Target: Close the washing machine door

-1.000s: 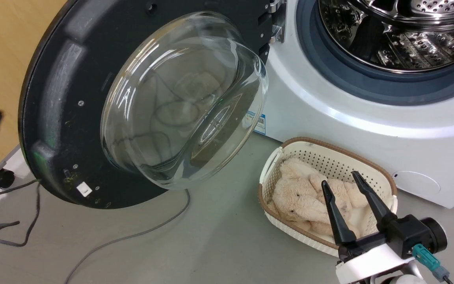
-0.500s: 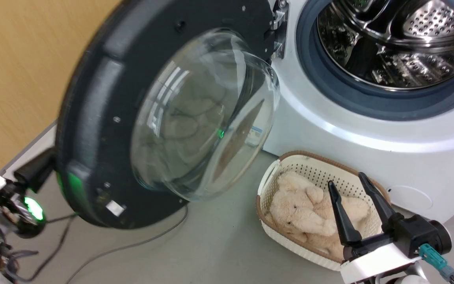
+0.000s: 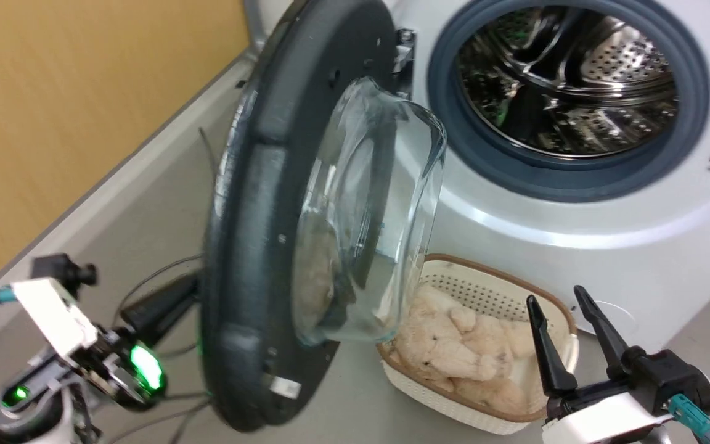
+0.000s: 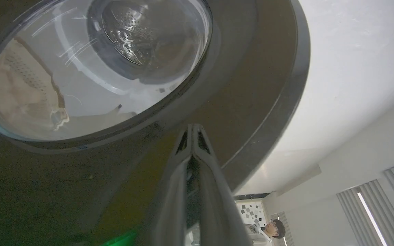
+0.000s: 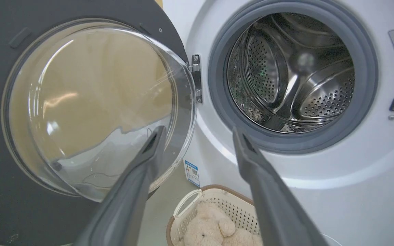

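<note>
**Washing machine** (image 3: 515, 228): white front-loader on the floor. Its round opening is uncovered, showing the grey gasket and steel drum (image 3: 567, 80).

**Washing machine door** (image 3: 250, 246): black rim with a clear glass bowl at the centre. It hangs on the hinge (image 3: 403, 52) left of the opening, roughly edge-on in the head view and well apart from the latch side. Closing is judged partway done, with the door not latched.

**Left tool** (image 4: 192, 131): clenched on nothing. The tips are against the door's outer black face, between the glass and the outer edge. Likely reason: closed fingers make a stiff pusher, and contact far from the hinge gives leverage.

**Right tool** (image 3: 554, 294): released, fingers spread and empty. It is held low at the right above the basket (image 3: 490, 290), apart from the door, probably parked clear of the swing.

**Basket**: cream and perforated, holding a plush toy (image 3: 447, 351). It sits on the floor just before the machine, beneath the glass bowl. Judged risk: the door's lower rim passes close over it.
</note>
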